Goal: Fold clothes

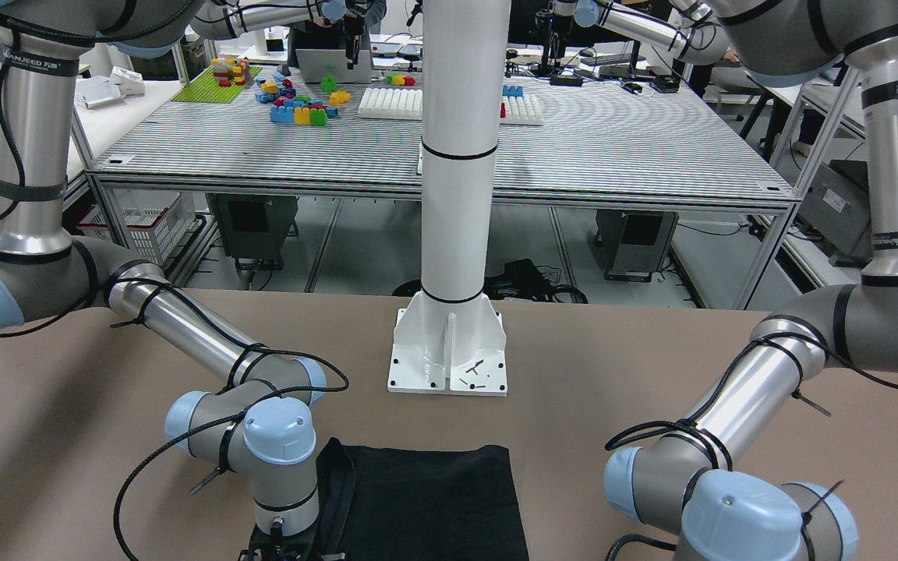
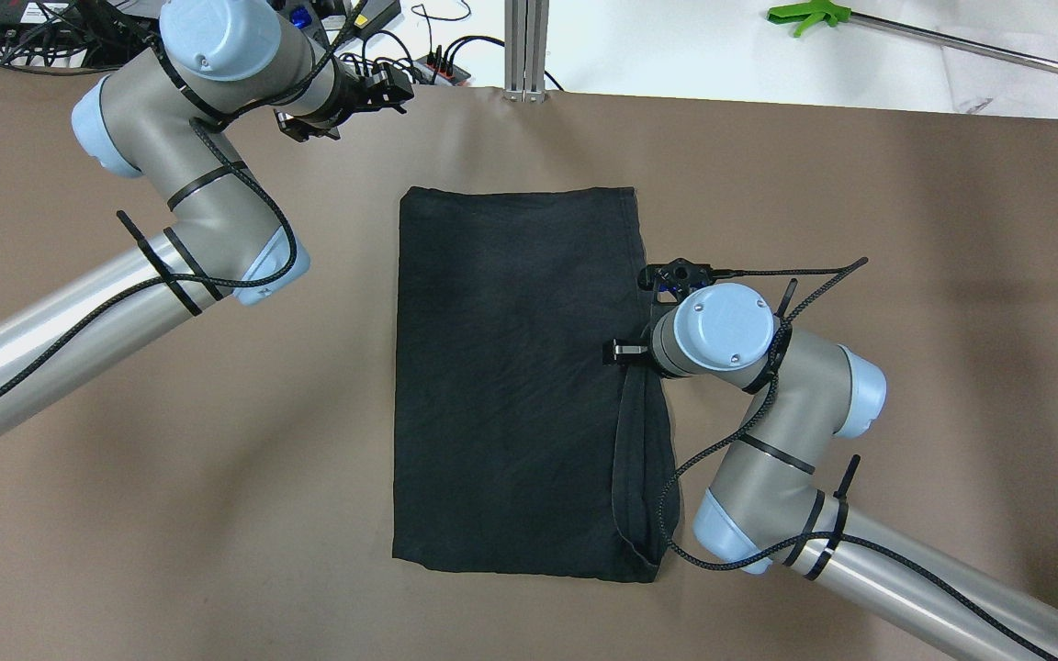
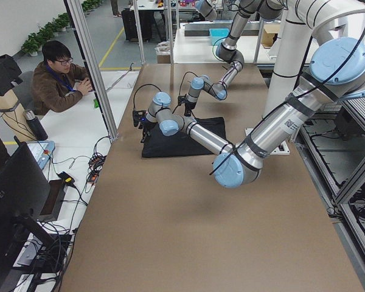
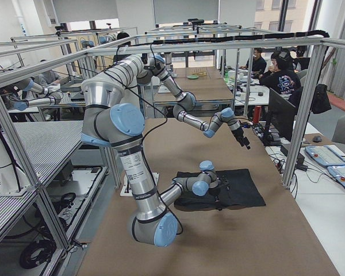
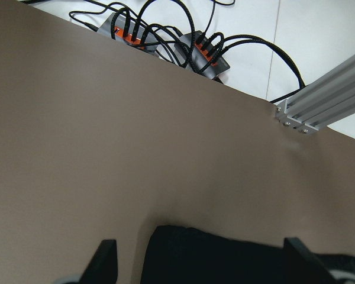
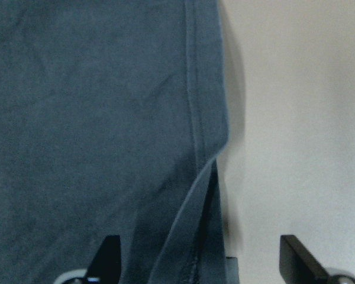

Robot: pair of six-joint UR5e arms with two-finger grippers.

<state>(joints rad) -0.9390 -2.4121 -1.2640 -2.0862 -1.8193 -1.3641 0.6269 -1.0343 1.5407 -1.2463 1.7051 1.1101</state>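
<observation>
**Fold status: just starting, open hand at the right edge**

Clock is per the overhead view, 12 = away from the robot.

- Cloth (image 2: 511,367) lies flat at the middle of the worktop (image 2: 217,413) as a tidy rectangle, long axis 12–6. I can't tell from here how many layers it has.
- Only disturbance is a narrow strip of the 3 o'clock hem. It is raised and turned inward from mid-edge down to the 5 o'clock corner. No full fold is across the cloth yet.
- Right hand (image 6: 201,260) is down at the 3 o'clock edge, mid-length. Its fingers are spread wide, and the raised hem runs up between them. I see no pinch on it, so I judge nothing is held.
- Left hand (image 5: 202,260) is off the cloth at about 11 o'clock, near the worktop's far edge. Its fingers are also spread wide and it is empty.

My read is that layout is done and the right hand is open, not grasping. What's left is closing on the hem, carrying it over toward 9 o'clock, then any cross fold.
</observation>
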